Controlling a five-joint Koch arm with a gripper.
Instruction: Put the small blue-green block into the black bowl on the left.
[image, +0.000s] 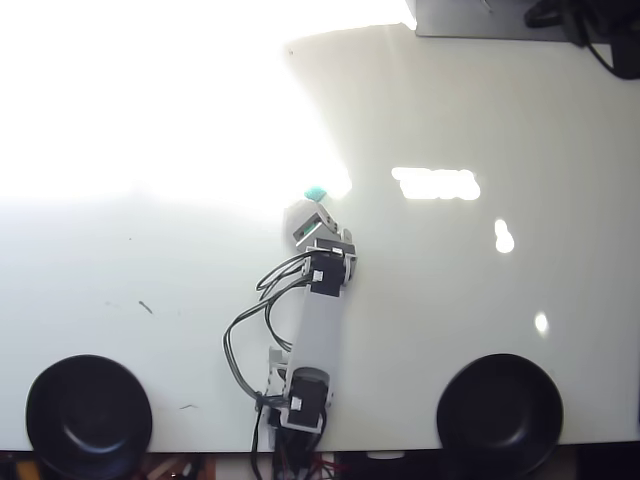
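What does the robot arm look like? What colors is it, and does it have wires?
The arm is a thin white and grey stick with black motor blocks at its joints. Black wires loop out beside it. A bright green square label sits near its pale claw.

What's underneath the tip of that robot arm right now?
The gripper covers most of the small blue-green block; only a teal sliver shows beyond it. Whether the jaws hold the block is hidden.
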